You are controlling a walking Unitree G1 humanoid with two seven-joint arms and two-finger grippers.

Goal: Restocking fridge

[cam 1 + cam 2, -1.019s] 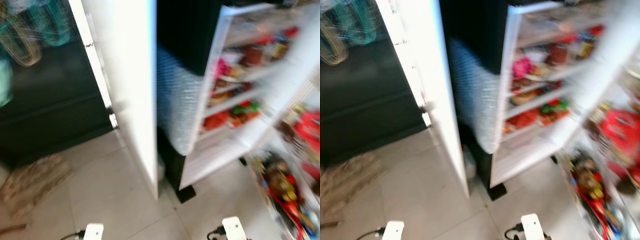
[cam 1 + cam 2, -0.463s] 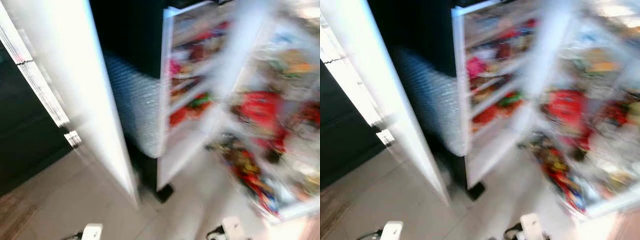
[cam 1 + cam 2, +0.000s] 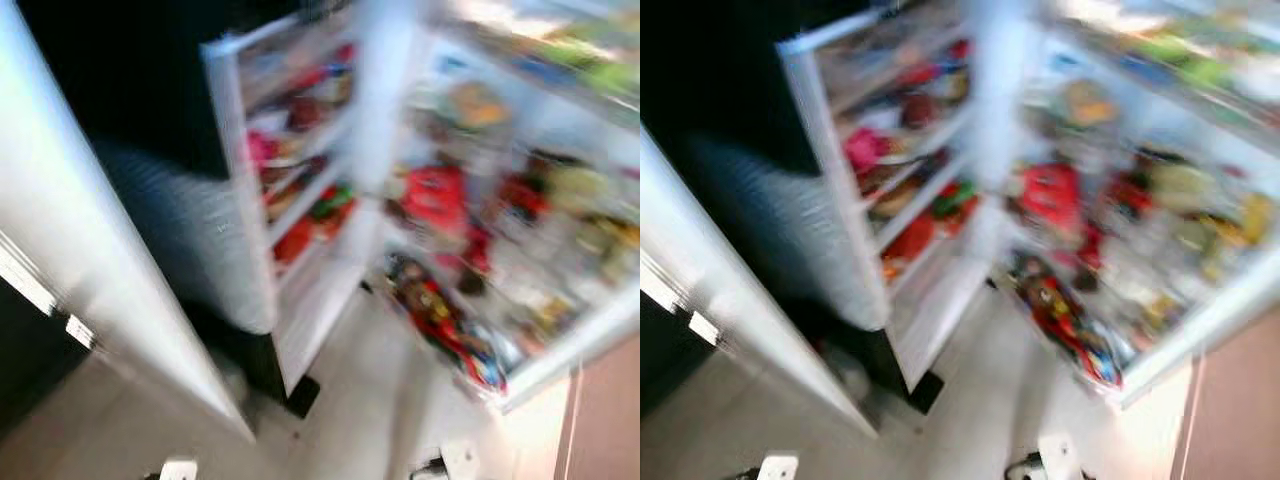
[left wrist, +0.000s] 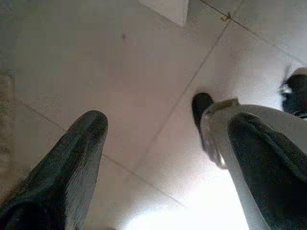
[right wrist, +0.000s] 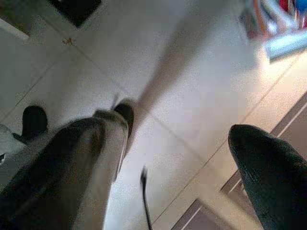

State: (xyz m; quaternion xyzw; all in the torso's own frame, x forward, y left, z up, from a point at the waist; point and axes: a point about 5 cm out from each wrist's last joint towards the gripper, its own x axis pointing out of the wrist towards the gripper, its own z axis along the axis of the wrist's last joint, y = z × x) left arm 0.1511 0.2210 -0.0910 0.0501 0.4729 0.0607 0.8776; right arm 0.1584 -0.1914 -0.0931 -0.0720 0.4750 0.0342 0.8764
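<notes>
**At the open fridge: approach under way, both grippers empty**

Before the robot stands the fridge [image 3: 470, 200], its left door swung wide. The head views are heavily blurred, so contents read only as colour. The left door [image 3: 290, 190] carries racks of red, pink and green packs. The main compartment is crowded: a large red item [image 3: 435, 195] sits on a middle shelf, and more red and yellow goods fill the lowest bin [image 3: 440, 320]. A white panel [image 3: 90, 290] stands at the robot's left, with pale floor tiles [image 3: 350, 420] between it and the cabinet.

Left gripper [image 4: 163, 158]: fingers spread wide, pointing down at the tiles, nothing held. Right gripper [image 5: 172, 158]: likewise wide apart, aimed at the floor, holding nothing. A dark cable [image 5: 145, 201] trails across its view. Both arms hang low at the robot's sides.

Assessment: the step in hand appears to be positioning in front of the fridge. No stock item for loading can be identified.

Recommendations:
- Come to a full stop before judging shelf space; the blur makes any gap unreadable.
- Square up to the main compartment, staying clear of the left door's edge and the projecting lowest bin.
- Keep arms down until stationary.
- Note the shelves look near full; confirm a free spot before reaching.
</notes>
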